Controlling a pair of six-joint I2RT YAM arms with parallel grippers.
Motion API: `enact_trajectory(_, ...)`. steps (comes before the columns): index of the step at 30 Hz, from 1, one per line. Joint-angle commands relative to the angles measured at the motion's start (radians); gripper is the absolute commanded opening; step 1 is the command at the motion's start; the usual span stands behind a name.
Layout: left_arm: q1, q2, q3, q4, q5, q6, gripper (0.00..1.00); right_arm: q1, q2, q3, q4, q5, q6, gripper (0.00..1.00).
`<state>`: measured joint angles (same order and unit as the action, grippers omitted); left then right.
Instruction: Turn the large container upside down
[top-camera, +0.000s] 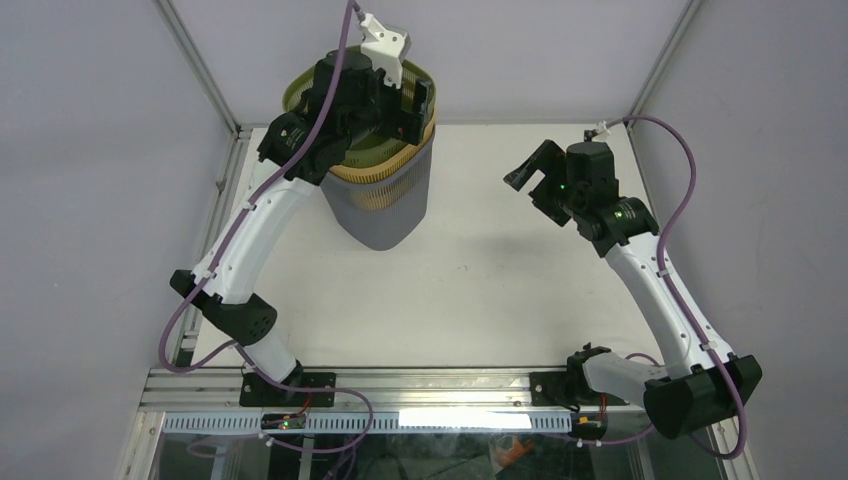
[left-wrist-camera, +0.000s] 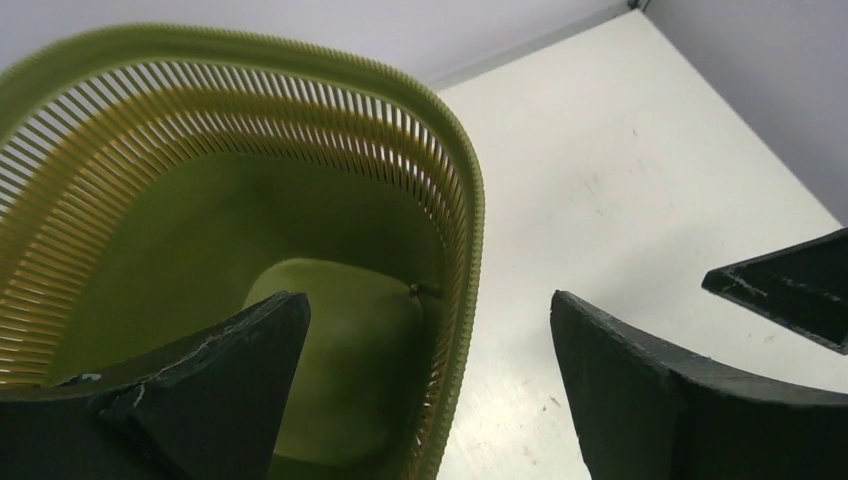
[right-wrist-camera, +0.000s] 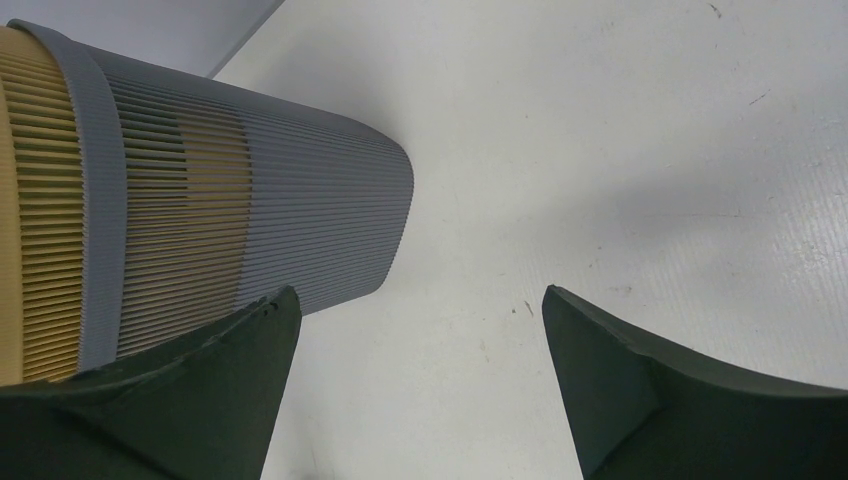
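The large container (top-camera: 385, 205) is a tall stack of slatted bins, a green one inside a yellow one inside a grey one. It stands upright, mouth up, at the back left of the table. My left gripper (top-camera: 412, 112) hangs open over its right rim. In the left wrist view one finger sits above the green inside (left-wrist-camera: 200, 200) and the other outside, so my left gripper (left-wrist-camera: 428, 300) straddles the rim without closing on it. My right gripper (top-camera: 528, 168) is open above bare table to the right, holding nothing. In the right wrist view my right gripper (right-wrist-camera: 420, 295) faces the white table.
The white table (top-camera: 500, 290) is framed by grey walls and metal posts at the back corners. A finger of the right gripper (left-wrist-camera: 790, 285) shows at the edge of the left wrist view. A metal rail (top-camera: 400, 385) carries both arm bases.
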<state>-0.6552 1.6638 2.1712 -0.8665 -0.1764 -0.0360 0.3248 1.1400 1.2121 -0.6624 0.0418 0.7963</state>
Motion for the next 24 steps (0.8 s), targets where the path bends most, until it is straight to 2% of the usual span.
enact_trajectory(1,-0.007,0.011,0.015,-0.033,0.023,0.023,0.92,-0.004,-0.007,0.001,0.053,-0.016,0.009,0.95)
enact_trajectory(10,-0.007,0.089,0.106,-0.145,0.055,0.036,0.61,-0.004,-0.005,-0.003,0.057,-0.025,0.018,0.95)
enact_trajectory(14,-0.007,0.087,0.111,-0.143,0.043,0.03,0.36,-0.003,-0.008,-0.005,0.055,-0.026,0.018,0.95)
enact_trajectory(17,-0.007,0.086,0.118,-0.143,0.042,0.033,0.24,-0.003,-0.007,-0.008,0.055,-0.027,0.018,0.95)
enact_trajectory(21,-0.007,0.085,0.109,-0.144,0.041,0.034,0.2,-0.004,0.0,-0.008,0.059,-0.032,0.019,0.95)
enact_trajectory(23,-0.007,0.081,0.103,-0.144,0.041,0.037,0.38,-0.003,0.001,-0.007,0.061,-0.036,0.02,0.95)
enact_trajectory(24,-0.007,0.078,0.1,-0.146,0.038,0.039,0.42,-0.003,0.002,-0.008,0.062,-0.036,0.019,0.95)
